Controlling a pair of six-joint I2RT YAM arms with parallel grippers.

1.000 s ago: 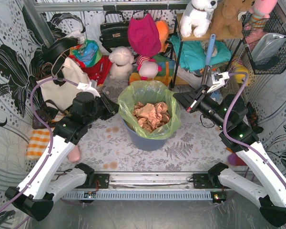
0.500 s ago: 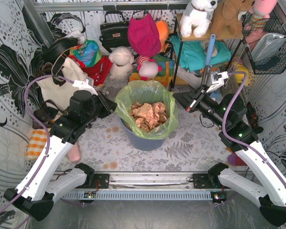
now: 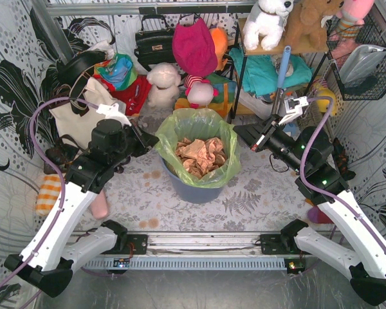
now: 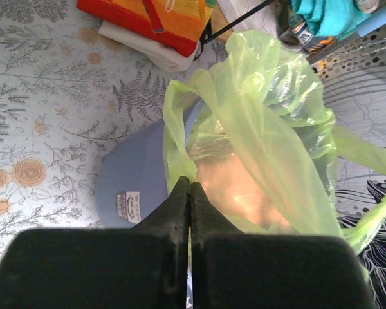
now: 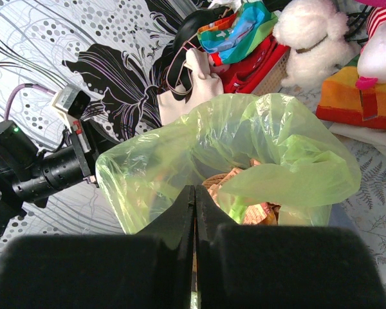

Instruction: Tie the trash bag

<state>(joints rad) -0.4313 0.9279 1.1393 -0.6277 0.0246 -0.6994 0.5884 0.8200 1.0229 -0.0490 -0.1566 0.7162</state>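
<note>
**A:** How do the arms stand?

**B:** The left arm [image 3: 63, 215] rises from its base at the near left edge. Its white link slants away to a bent elbow, and the black wrist turns right toward the bin. The right arm [image 3: 344, 215] mirrors it from the near right. Its white link slants away and leftward, and its black forearm points left at the bag's right side.

**A:** And the claws?

**B:** The left gripper [image 4: 190, 187] has its fingers pressed flat together. A strip of rim from the trash bag [image 3: 199, 122] runs straight down into the tips, so it is pinching the film at the bag's left edge. The right gripper [image 5: 194, 191] is also pressed together, with its tips right at the bag's right rim. I cannot tell whether any film is caught between them.

**A:** Where does the bag sit?

**B:** It sits mid-table on the floral table [image 3: 257, 193], lining a blue-grey round bin [image 3: 193, 193]. Its light-green rim is draped over the bin's lip and its mouth opens upward. Crumpled tan paper [image 3: 202, 154] lies inside. The left rim is drawn out to a point toward the left claw.

**A:** Any writing?

**B:** There is one small white sticker [image 4: 128, 206] on the bin's wall. In the left wrist view it sits just left of the fingertips. It carries dark print, too small to read.
</note>
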